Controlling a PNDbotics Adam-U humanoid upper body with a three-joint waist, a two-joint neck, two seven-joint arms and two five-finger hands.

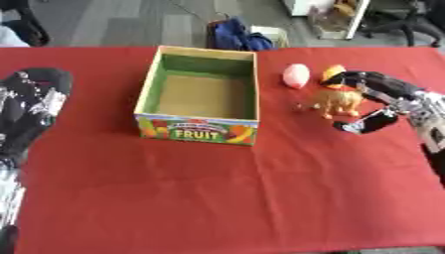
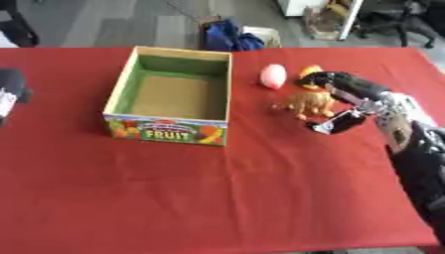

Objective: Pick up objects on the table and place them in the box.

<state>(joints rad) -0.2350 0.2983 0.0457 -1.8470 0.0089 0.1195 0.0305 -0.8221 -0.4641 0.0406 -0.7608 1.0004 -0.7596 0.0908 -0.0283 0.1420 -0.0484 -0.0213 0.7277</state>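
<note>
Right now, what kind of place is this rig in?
Probably an office or lab used for robot trials. A table under a red cloth stands on grey carpet-like flooring, with black wheeled office chairs behind it. On the table sit toy props, such as a cardboard box printed FRUIT.

Even, bright light; slightly soft, perhaps motion-blurred.

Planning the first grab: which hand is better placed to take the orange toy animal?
The right hand: it is already open around the orange toy animal, right of the box. The left hand sits at the table's far left edge.
</note>
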